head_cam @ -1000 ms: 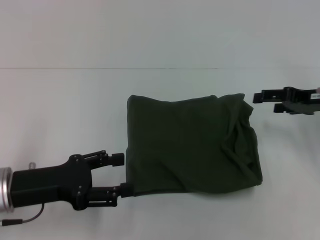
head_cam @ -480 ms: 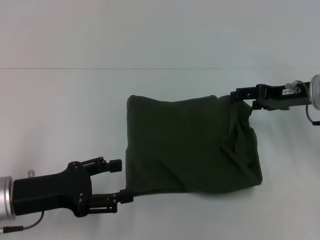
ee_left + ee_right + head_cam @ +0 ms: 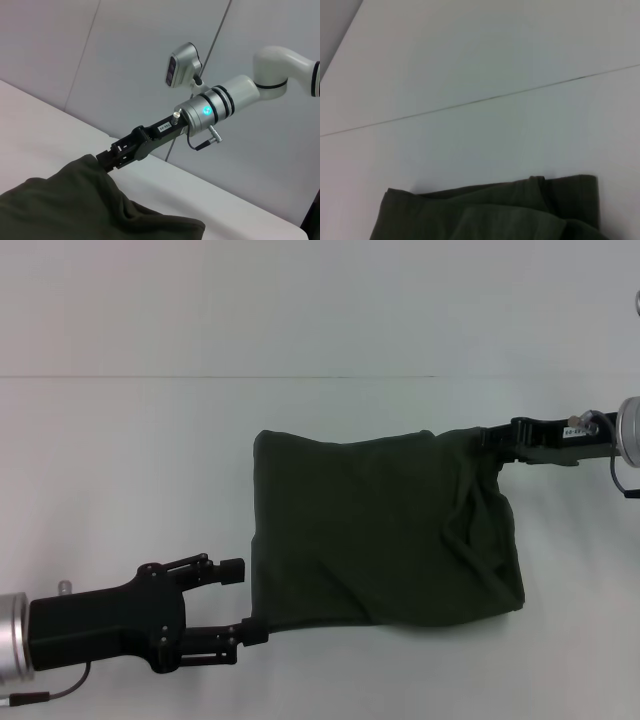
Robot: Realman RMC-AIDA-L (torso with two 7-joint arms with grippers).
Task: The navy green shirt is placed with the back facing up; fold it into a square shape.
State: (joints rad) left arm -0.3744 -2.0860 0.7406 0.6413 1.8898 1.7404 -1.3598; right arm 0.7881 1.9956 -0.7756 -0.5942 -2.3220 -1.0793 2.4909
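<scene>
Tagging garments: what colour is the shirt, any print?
Plain dark olive green shirt, no print visible; the head view shows it best.

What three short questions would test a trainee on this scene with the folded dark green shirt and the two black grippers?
1. True or false: the dark olive-green soft fabric shirt lies fully spread out, with both sleeves showing.
2. Which corner of the shirt does the right gripper meet? A near-left, B far-right, C near-right.
3. Fill in: the left gripper, at the shirt's near-left corner, has its jaws ____.
Key: 1 false; 2 B; 3 open.
</scene>
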